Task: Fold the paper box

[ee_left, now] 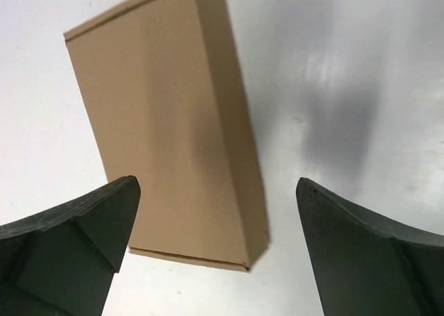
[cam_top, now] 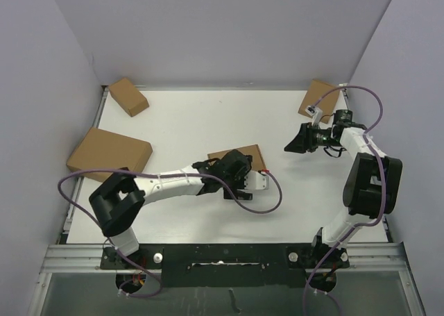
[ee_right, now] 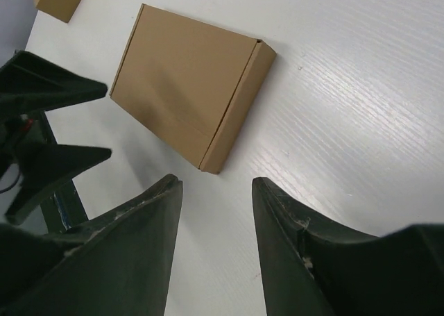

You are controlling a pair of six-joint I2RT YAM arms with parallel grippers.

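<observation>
Left gripper [ee_left: 216, 184]: jaws wide apart, empty. Just ahead, between them, the paper box [ee_left: 166, 121] lies closed and flat on the table [ee_left: 388, 45], long axis running up the frame. Right gripper [ee_right: 216, 180], part-open and empty, sits farther off.

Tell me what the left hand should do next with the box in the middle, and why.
Probably lift the left hand clear: its fingers stand wide apart, gripping nothing, and the box below lies flat and closed.

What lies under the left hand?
A closed paper box lies flat on the white table, below the open left hand. From above, the arm covers most of it; its inside is hidden.
</observation>
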